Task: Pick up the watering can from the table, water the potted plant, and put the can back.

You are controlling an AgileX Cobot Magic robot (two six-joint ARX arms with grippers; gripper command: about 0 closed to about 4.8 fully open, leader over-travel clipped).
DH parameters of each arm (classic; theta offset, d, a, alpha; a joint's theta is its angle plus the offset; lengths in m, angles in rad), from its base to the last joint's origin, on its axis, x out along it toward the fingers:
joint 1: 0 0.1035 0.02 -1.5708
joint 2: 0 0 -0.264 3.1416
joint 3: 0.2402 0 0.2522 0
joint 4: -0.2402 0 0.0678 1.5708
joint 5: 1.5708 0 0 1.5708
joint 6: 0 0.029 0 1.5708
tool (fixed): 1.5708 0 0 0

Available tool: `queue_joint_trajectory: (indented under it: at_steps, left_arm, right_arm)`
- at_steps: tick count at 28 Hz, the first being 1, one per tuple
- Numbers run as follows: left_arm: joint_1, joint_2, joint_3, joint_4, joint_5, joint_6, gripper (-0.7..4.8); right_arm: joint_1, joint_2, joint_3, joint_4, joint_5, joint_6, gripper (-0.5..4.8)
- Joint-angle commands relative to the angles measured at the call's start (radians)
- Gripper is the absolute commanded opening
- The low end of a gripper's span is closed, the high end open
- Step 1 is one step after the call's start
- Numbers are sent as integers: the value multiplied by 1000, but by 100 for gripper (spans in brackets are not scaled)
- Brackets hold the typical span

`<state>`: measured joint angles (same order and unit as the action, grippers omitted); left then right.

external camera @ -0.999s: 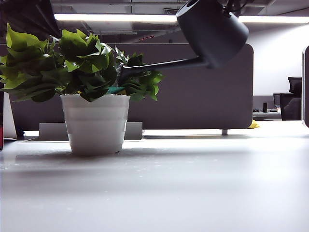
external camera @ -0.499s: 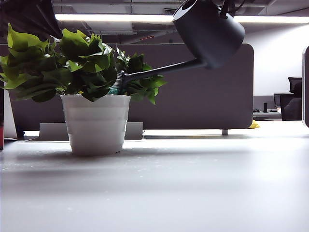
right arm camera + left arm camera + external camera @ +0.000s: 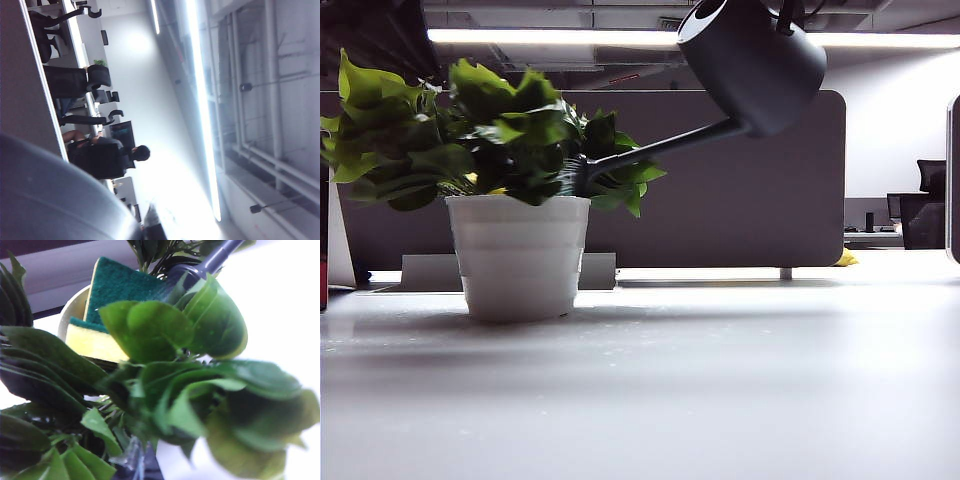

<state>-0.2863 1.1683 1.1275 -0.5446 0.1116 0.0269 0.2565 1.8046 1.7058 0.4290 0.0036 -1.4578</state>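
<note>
Right gripper sat at the top edge of my exterior view, its fingers out of sight, pressed together at the handle end of the matte black tapered watering can (image 3: 755, 65), which hung tilted in the air well above the table; I could not make out the grip itself. From the can's body the long thin spout (image 3: 660, 145) ran down and to the left, its tip buried among the leaves of the bushy green potted plant (image 3: 470, 130). That plant stood upright in a white ribbed round pot (image 3: 518, 255) on the smooth pale grey tabletop (image 3: 720, 380). My right wrist camera gave me a dark curved slice of the can (image 3: 55, 200) against a tilted view of the office and ceiling lights. Left gripper was hidden from me: its wrist camera was pressed into the foliage (image 3: 165, 390), so I couldn't tell how its jaws stood. That view did show a green and yellow sponge (image 3: 112, 305) resting inside the pot rim, with the spout (image 3: 215, 260) just beside it.
</note>
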Motion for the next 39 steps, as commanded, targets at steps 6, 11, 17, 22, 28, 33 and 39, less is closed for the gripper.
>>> queue_joint_trajectory:
  at_steps: [6,11,17,22,28,33,39]
  left_arm:
    - [1,-6,6,-1,-3,26,-5]
    - [1,-6,6,0,-3,26,-5]
    - [1,-29,6,9,-27,31,-5]
    - [5,-120,6,56,-74,82,-5]
    - [13,-213,6,67,-112,82,-5]
    - [13,-278,6,58,-111,77,-5]
    - [6,-385,6,-65,-17,42,-5]
  right_arm:
    - [-5,-14,17,92,-7,-43,-5]
    - [-5,-14,17,92,-6,34,-5]
    - [-6,-14,17,98,-6,203,-5]
    - [-6,-23,17,60,-7,379,-4]
    - [-14,-74,16,-40,-2,647,-5]
    - [-14,-179,15,-214,5,1030,-5]
    - [-14,-351,-58,-365,48,1276,-5]
